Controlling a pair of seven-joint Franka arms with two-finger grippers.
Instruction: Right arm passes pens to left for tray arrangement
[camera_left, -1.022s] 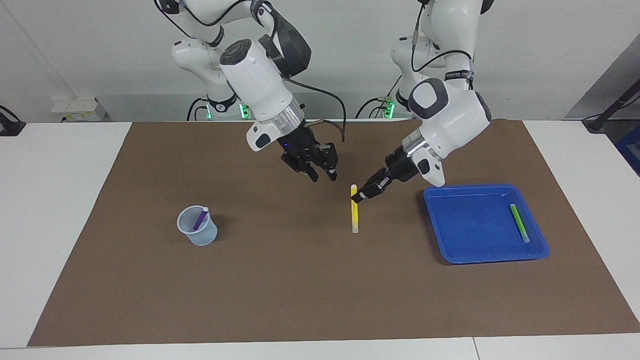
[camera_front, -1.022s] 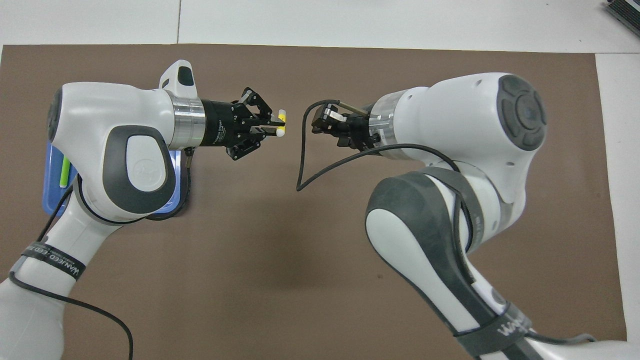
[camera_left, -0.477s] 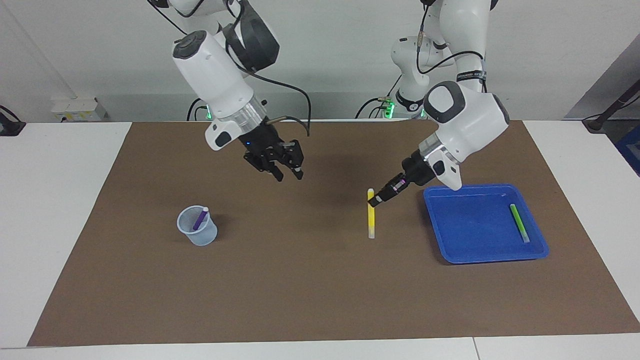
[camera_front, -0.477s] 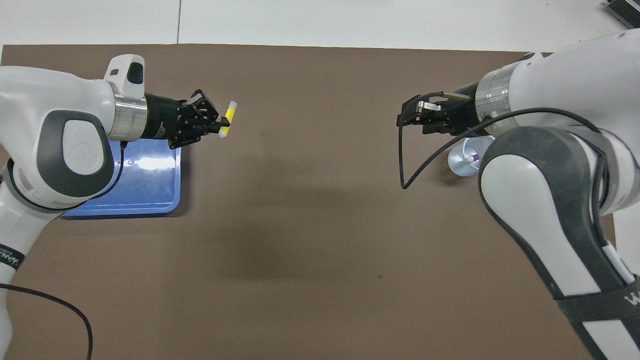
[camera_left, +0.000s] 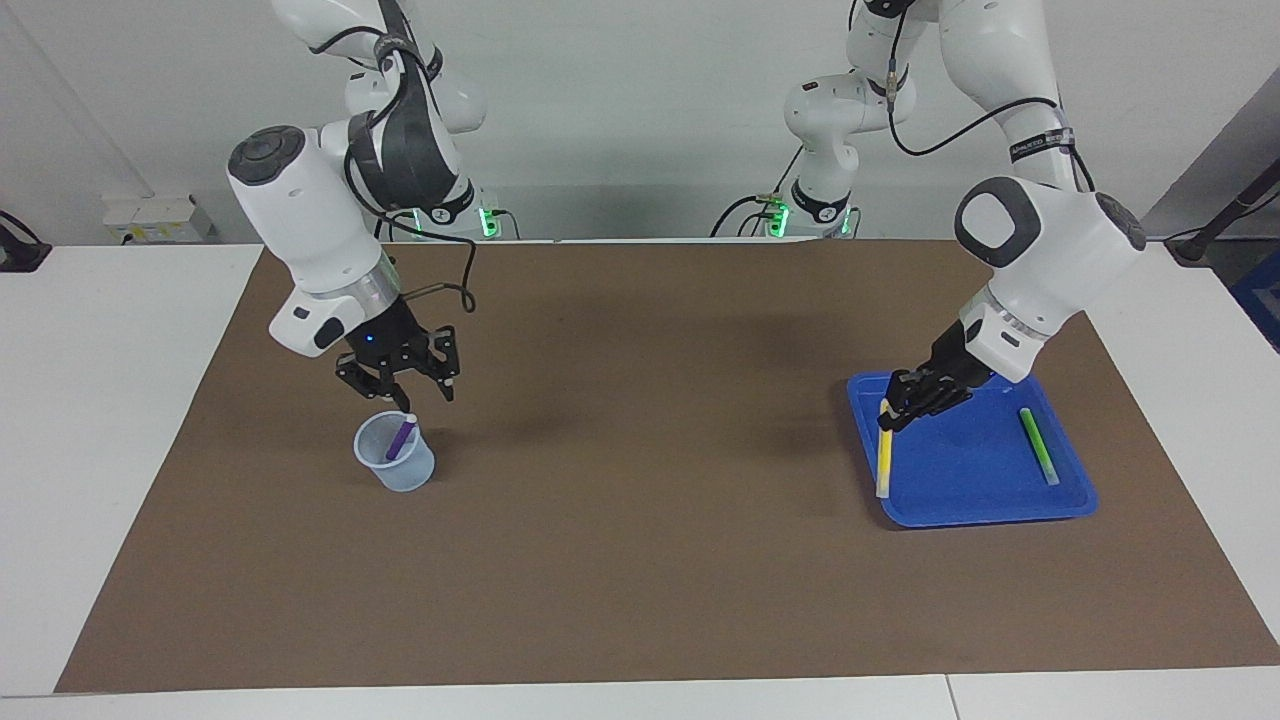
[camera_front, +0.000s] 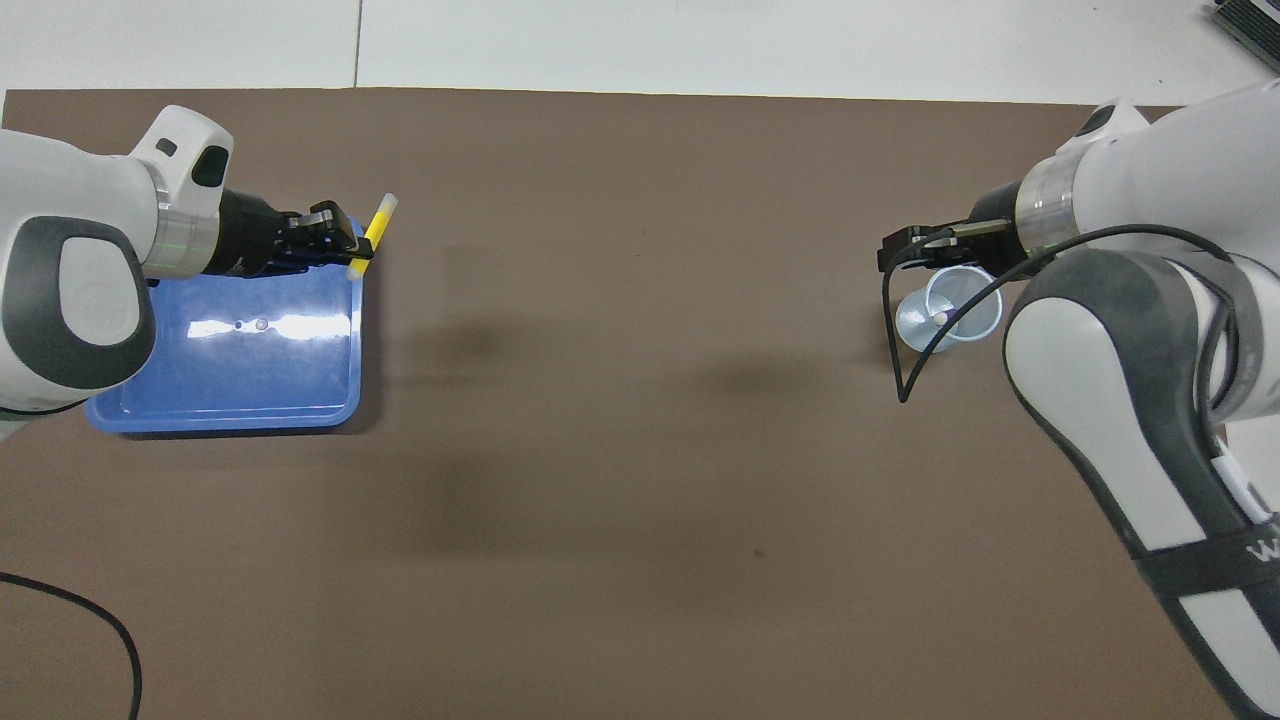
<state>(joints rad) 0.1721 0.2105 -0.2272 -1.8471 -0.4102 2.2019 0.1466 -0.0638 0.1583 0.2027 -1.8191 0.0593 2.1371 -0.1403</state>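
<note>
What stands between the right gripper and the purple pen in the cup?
Nothing visible does. The right gripper, fingers open, hangs just above the clear cup; the purple pen leans inside with its pale end at the open rim.

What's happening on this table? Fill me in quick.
The left gripper holds the yellow pen over the edge of the blue tray, where the green pen already lies. The right gripper, open, hangs over the clear cup holding the purple pen.
</note>
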